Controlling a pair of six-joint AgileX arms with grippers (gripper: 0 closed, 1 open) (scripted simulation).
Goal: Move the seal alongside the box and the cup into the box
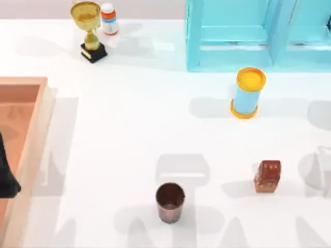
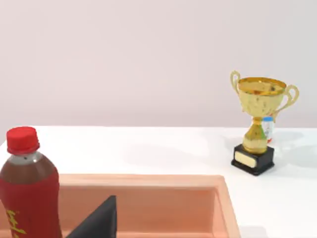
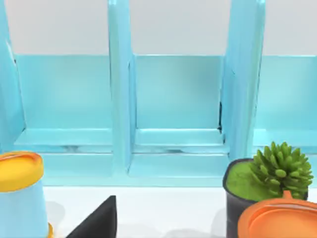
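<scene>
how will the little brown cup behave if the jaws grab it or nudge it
The cup stands upright with its mouth open and looks rigid, so it should hold its shape when squeezed. Its round, faintly ribbed sides may give some grip. If knocked over, it would probably roll across the smooth white table.

A white table (image 1: 134,134) carries a large shallow wooden box (image 1: 32,150) with a pale orange-tan rim at its left edge and a turquoise shelf unit (image 1: 248,36) at the back right. Near the front stand a small dark brown round cup (image 1: 170,202) and, well apart to its right, a reddish-brown blocky seal (image 1: 267,176). A blue cylinder with yellow ends (image 1: 247,93) stands before the shelf, while a gold trophy on a black base (image 1: 90,31) and a small white bottle with an orange band (image 1: 108,19) stand at the back left.
</scene>
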